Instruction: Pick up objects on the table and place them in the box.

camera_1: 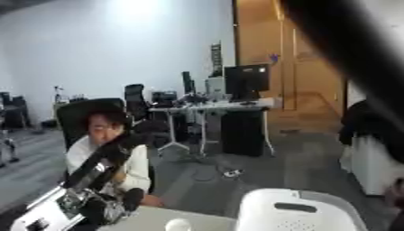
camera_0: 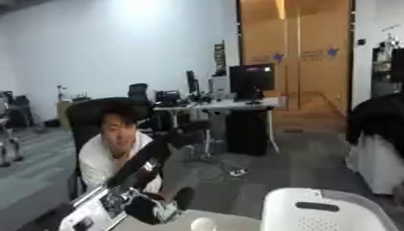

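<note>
objects from the task barely show: only a small pale round thing (camera_0: 203, 224) lies at the bottom edge on the light table (camera_0: 229, 222). left arm (camera_0: 146, 162) comes in from the lower left, its hand (camera_0: 150, 208) low over the table's near edge (fingers too blurred to read). a white basket (camera_0: 319, 210) stands just beyond.

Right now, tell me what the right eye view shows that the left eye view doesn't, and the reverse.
Only the right eye view shows a broad dark blurred band running down from the top to the right edge, too blurred to identify. Only the left eye view shows the wall and shelving that the band hides. Both share the left arm rising from the lower left, a white basket, a small white round thing and an edge of the table.
</note>
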Tool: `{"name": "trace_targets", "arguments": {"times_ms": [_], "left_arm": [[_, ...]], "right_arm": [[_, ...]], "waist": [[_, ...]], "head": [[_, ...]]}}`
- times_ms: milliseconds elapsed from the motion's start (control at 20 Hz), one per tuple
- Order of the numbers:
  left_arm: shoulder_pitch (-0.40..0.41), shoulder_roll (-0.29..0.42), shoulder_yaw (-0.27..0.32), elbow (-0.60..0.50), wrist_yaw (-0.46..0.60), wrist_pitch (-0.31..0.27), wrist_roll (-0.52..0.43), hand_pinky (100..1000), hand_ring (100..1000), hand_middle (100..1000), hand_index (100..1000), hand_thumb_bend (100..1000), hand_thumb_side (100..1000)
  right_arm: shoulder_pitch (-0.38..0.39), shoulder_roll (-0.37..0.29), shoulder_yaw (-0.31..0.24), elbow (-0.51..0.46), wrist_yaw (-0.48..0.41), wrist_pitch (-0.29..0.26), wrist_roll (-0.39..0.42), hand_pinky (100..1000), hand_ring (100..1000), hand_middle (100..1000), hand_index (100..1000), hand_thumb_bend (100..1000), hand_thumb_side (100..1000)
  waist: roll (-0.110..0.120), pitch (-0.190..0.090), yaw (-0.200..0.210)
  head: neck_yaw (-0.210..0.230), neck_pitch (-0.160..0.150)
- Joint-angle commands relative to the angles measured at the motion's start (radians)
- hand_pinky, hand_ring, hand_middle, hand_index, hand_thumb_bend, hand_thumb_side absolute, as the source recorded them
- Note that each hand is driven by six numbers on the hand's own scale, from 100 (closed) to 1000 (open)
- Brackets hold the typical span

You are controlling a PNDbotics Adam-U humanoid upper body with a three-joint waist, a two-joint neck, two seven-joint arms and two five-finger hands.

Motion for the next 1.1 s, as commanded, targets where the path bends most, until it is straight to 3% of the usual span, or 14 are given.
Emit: {"name": "trace_targets", "arguments": {"times_ms": [50, 100, 200, 300, 500, 550, 600, 850, 1100], "left_arm": [[-0.012, 0.043, -0.007, -0.079, 0.024, -0.004, -0.020, 1000, 1000, 1000, 1000, 512, 544], [-0.014, 0.043, -0.009, -0.086, 0.030, -0.002, -0.027, 1000, 1000, 1000, 1000, 496, 548], [-0.011, 0.045, -0.016, -0.088, 0.045, 0.007, -0.044, 1000, 1000, 1000, 1000, 438, 591], [-0.006, 0.048, -0.020, -0.084, 0.065, 0.017, -0.061, 1000, 1000, 1000, 1000, 244, 768], [-0.001, 0.050, -0.011, -0.069, 0.096, 0.025, -0.083, 1000, 984, 1000, 1000, 197, 773], [0.000, 0.050, -0.007, -0.056, 0.100, 0.026, -0.088, 1000, 978, 1000, 1000, 110, 752], [0.002, 0.051, 0.000, -0.033, 0.098, 0.031, -0.094, 1000, 977, 1000, 1000, 100, 749], [-0.032, 0.029, 0.003, 0.177, 0.036, 0.105, -0.195, 1000, 995, 1000, 1000, 100, 820], [-0.111, -0.025, -0.019, 0.392, 0.050, 0.184, -0.401, 1000, 1000, 1000, 1000, 100, 862]], "right_arm": [[-0.013, -0.011, 0.007, -0.011, 0.022, -0.023, 0.037, 100, 372, 440, 583, 100, 534], [-0.012, -0.010, 0.008, -0.011, 0.029, -0.030, 0.047, 100, 336, 390, 532, 100, 468], [-0.013, -0.008, 0.000, -0.011, 0.044, -0.041, 0.033, 100, 311, 343, 497, 100, 459], [-0.014, -0.005, -0.005, -0.011, 0.057, -0.050, -0.014, 100, 291, 305, 468, 135, 500], [-0.010, -0.007, 0.001, -0.004, 0.097, -0.031, -0.062, 100, 342, 376, 514, 156, 452], [-0.009, -0.005, -0.001, -0.001, 0.106, -0.017, -0.059, 116, 372, 415, 536, 100, 567], [-0.008, -0.003, -0.005, 0.001, 0.108, 0.002, -0.060, 124, 385, 433, 560, 100, 692], [-0.006, -0.001, -0.012, -0.010, 0.101, 0.054, -0.037, 136, 409, 457, 586, 100, 785], [-0.007, 0.002, -0.016, -0.011, 0.101, 0.062, -0.020, 137, 413, 459, 590, 100, 800]], "waist": [[-0.002, -0.006, -0.001], [-0.002, -0.005, -0.002], [-0.002, -0.003, -0.005], [-0.001, -0.004, -0.007], [-0.001, -0.005, -0.005], [-0.001, -0.005, -0.005], [-0.001, -0.004, -0.005], [-0.002, -0.003, -0.005], [-0.003, -0.003, -0.008]], "head": [[0.008, 0.033], [0.005, 0.043], [0.005, 0.080], [0.000, 0.141], [-0.022, 0.268], [-0.025, 0.287], [-0.027, 0.305], [-0.031, 0.356], [-0.036, 0.364]]}}
